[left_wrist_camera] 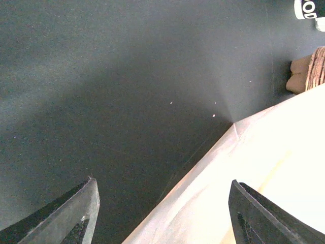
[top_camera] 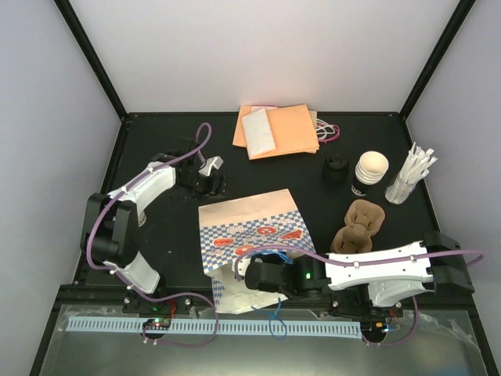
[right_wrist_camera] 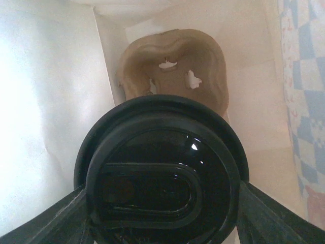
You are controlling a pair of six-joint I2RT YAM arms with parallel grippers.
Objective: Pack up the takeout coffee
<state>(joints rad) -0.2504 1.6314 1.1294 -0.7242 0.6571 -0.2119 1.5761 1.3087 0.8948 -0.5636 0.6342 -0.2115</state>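
The takeout coffee's round black lid (right_wrist_camera: 162,173) fills the right wrist view. My right gripper (right_wrist_camera: 162,208) is shut on the cup, one finger on each side of it, and the cup's paper wall is hidden under the lid. It hangs inside the white paper bag (right_wrist_camera: 51,101), over a brown pulp carrier (right_wrist_camera: 172,66) deeper in. From above, the checkered bag (top_camera: 250,231) lies mid-table with my right gripper (top_camera: 254,276) at its near mouth. My left gripper (top_camera: 207,184) stands open above the black table by the bag's far left corner (left_wrist_camera: 233,124), nothing between its fingers (left_wrist_camera: 76,216).
Orange napkins or envelopes (top_camera: 278,129) lie at the back. A stack of cream cups (top_camera: 370,172), a small black stack (top_camera: 337,168) and a holder of white stirrers (top_camera: 411,176) stand back right. Brown pulp carriers (top_camera: 360,223) sit right of the bag.
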